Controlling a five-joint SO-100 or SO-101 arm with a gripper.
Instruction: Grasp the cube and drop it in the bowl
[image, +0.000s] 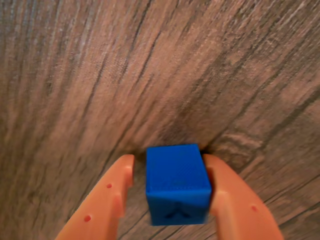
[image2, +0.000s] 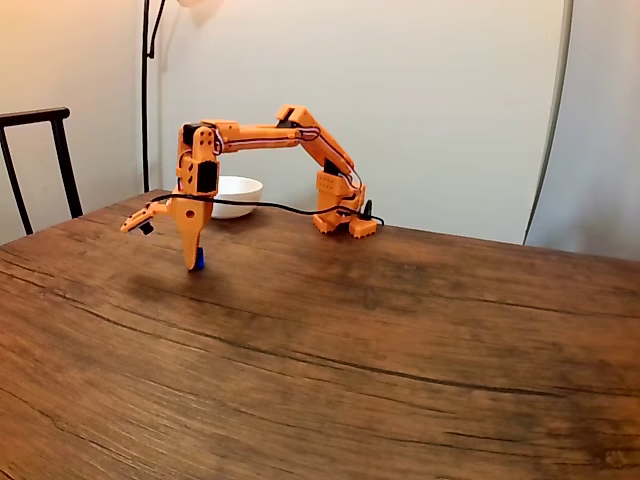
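Fingers (image: 117, 192) of the orange gripper (image: 170, 192) stand on either side of the cube (image: 176, 177), narrowed around it: in the wrist view the right finger appears to touch the cube's side, while a thin gap shows at the left finger, so we judge the grip not yet fully closed. Working from largest to smallest, we note first the wooden table (image2: 400, 370), then the arm (image2: 270, 135) reaching out and bending down, then the bowl (image2: 237, 195) behind the arm's wrist in the fixed view, and last the cube (image2: 200, 259) at the tip of the gripper (image2: 194, 262), at or just above the table. To do this step well, we would close the remaining gap evenly, keep the cube centred between the fingers and seated deep rather than at the tips, and lift only once both sides bear on it; a one-sided push could twist or skid the cube away.
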